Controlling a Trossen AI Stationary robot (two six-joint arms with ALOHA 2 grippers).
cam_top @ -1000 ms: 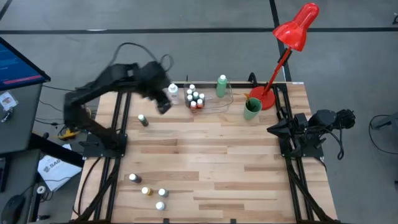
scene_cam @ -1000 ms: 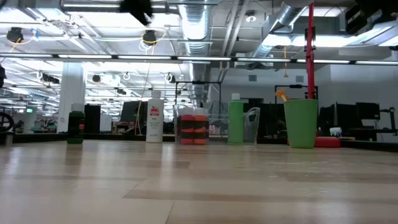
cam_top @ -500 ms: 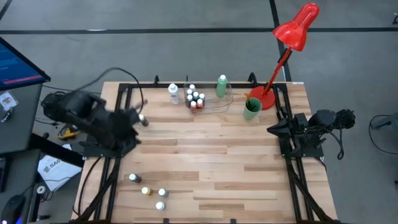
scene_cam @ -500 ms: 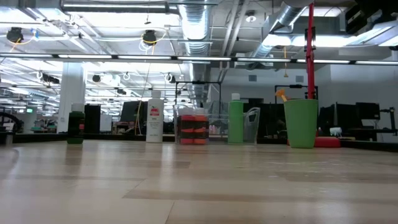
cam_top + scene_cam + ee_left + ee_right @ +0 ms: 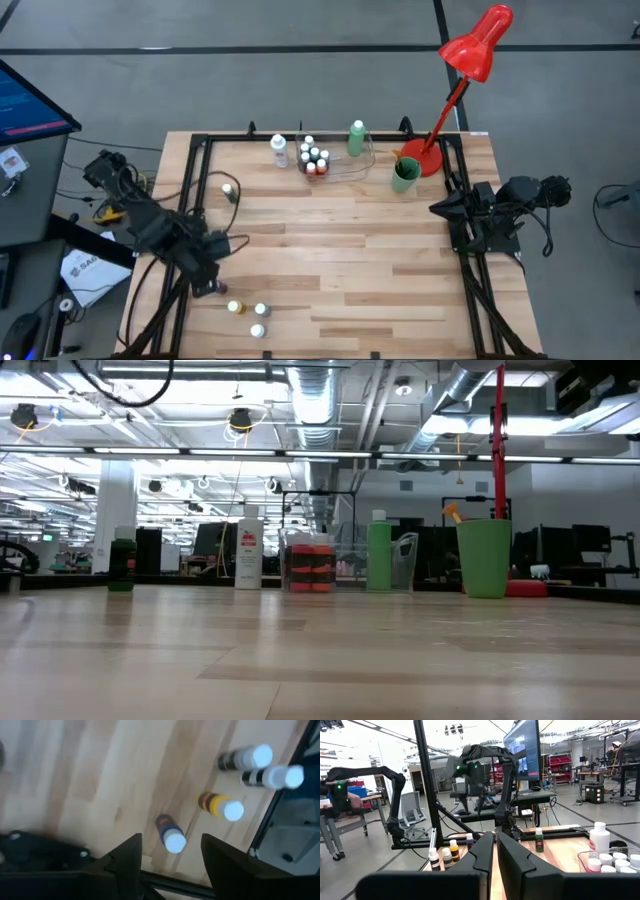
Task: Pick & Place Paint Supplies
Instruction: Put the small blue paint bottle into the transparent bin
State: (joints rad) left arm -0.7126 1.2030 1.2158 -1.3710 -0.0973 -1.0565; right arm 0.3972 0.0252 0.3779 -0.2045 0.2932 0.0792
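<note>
Down by the counter's near left corner, the left hand, fingers apart, hangs over one of four small bottles. One more bottle stands alone near the left edge. At the right edge waits the right hand, fingers nearly together.

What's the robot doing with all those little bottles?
It is sorting paint supplies. The left gripper is open and is moving well above a small dark bottle near the table's front left corner, next to three others, one of them yellow. It holds nothing yet. Several little bottles already sit in the clear tray at the back. The right gripper waits at the right edge, fingers nearly together.
</note>
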